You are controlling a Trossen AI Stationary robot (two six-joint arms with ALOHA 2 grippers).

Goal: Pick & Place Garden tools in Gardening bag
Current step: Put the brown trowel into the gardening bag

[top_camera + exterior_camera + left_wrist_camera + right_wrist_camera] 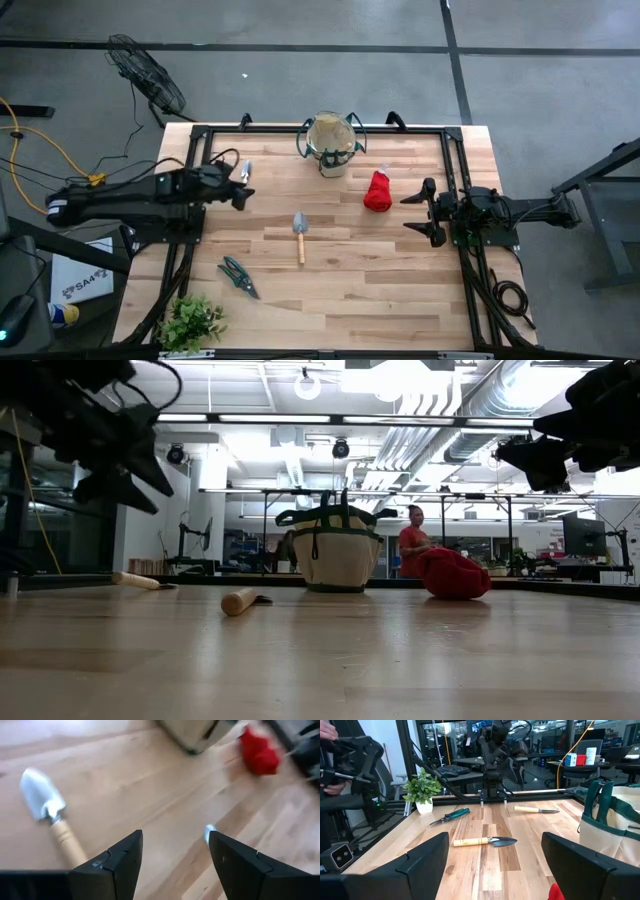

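While both arms hang above the wood, four loose tools can be counted on it: one trowel point(299, 232) near the middle, one pair of pruning shears point(238, 275) toward seven o'clock, one wooden-handled tool point(246, 171) at about ten o'clock, and one red bundle point(377, 191) toward two o'clock. One gardening bag point(332, 145) stands upright at twelve o'clock, by the far edge. One potted plant point(191, 321) sits in the near corner at seven o'clock.

The table point(380, 290) is pale butcher-block in a black frame, standing on grey floor; behind it lies an open workshop with bright ceiling lights, where a person in red point(411, 540) sits.

The left gripper point(240, 194), fingers about half open and empty, hovers at nine o'clock from the trowel, just beside the wooden-handled tool. The right gripper point(424, 212), open wider and also empty, hovers at three o'clock, near the bundle.
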